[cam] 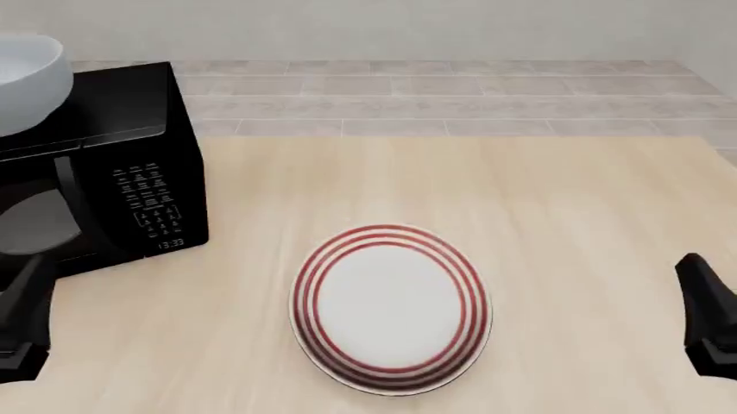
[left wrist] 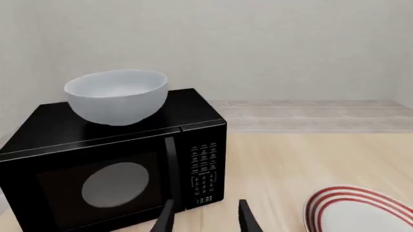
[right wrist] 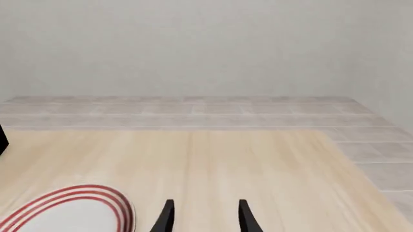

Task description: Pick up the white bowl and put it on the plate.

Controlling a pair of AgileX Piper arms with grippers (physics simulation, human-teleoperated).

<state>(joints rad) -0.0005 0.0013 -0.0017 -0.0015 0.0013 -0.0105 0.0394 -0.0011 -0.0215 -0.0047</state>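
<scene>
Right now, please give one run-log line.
white bowl: on microwave | plate: bare | left gripper: open | right gripper: open

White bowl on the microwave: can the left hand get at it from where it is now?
Probably yes. The white bowl sits uncovered atop the microwave, and the open left hand is low, needing to rise.

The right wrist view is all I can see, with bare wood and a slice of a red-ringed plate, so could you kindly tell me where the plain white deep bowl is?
Observer: The glossy white deep bowl sits on top of a black microwave oven at the table's far left.
Operator: Is the flat red-ringed plate free?
Observer: Yes, the round red-ringed plate lies bare near the middle of the wooden table.
Operator: Which pincer is nearer the bowl?
Observer: The left pincer, open and facing the microwave door.
</scene>
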